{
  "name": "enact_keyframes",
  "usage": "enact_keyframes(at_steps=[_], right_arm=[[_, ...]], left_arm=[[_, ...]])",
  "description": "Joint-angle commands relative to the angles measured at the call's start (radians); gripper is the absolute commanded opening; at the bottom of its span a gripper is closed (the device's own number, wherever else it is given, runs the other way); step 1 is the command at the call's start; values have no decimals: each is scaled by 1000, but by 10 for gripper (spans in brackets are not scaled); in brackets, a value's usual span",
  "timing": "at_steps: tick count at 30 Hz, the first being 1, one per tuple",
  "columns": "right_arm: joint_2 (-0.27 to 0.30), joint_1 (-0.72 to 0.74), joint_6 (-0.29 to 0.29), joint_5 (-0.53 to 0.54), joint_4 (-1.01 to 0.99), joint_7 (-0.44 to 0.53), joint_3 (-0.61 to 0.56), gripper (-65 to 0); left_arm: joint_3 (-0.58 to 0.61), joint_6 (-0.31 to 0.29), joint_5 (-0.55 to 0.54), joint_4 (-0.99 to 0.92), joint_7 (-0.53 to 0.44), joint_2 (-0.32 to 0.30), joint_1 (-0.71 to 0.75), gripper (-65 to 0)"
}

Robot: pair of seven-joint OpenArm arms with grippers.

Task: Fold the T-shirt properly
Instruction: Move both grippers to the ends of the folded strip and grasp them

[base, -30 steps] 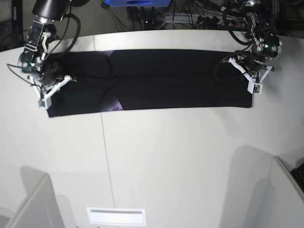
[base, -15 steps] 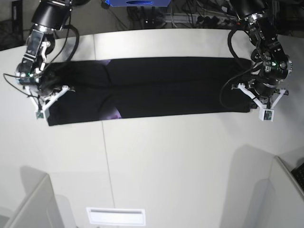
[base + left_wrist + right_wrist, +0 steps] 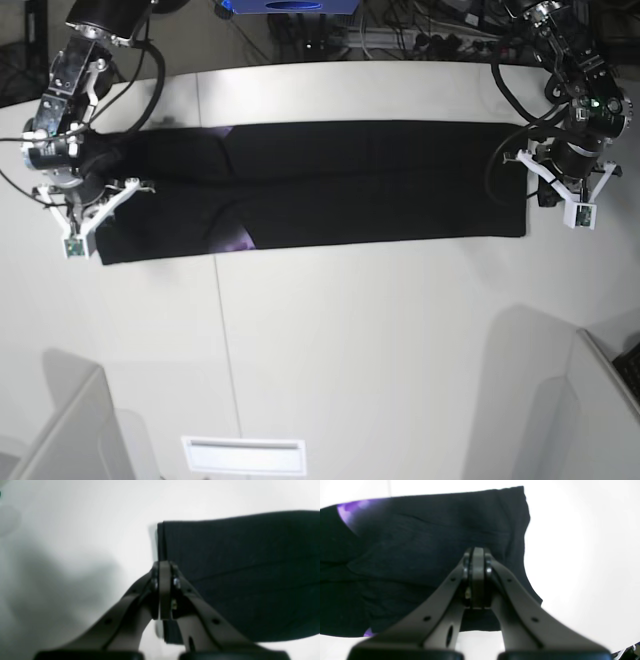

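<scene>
the shirt (image 3: 330, 180) lies across the upper half of the base frame as one long dark band on the table (image 3: 350, 350), folded lengthwise, with a purple mark near its lower edge left of centre.

your left gripper (image 3: 163, 566) sits at the band's right end in the base frame. in its wrist view the jaws are pressed together above the short edge of the cloth. no fold of fabric is pinched between them, since the tips are well clear of the cloth.

your right gripper (image 3: 476, 552) is at the band's left end. its jaws are also closed, over the cloth a little in from the ragged edge. again they hold no cloth.

the step in hand looks like the crosswise fold: bringing one end over to the other.

when you grip the cloth to lift it:
- confirm each tip really has all the layers, because the left wrist view shows at least two stacked edges there.
- lift both ends evenly and keep the band taut enough that the long edges stay parallel.
- the left end in the base frame is wider and slanted, so expect it to lie unevenly, and square it up first.
- carry the moving end low and lay it down edge on edge, not dropped.
</scene>
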Motion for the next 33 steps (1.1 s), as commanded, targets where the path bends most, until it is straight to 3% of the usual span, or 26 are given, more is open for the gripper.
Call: enact_keyframes(at_steps=[1,7,33], right_arm=[[12,5,-1,3,18,21,3,-650],[11,-29,1,4,23,25,3,-650],[-17,-64,1,4,50,22,3,-650]], left_arm=[[-17,-5,-7,19,-11,-10,12,-650],[-63,-7,-24,22,-16,-13,50,-650],[-64,-8,-22,22,-17,-7,59,-650]])
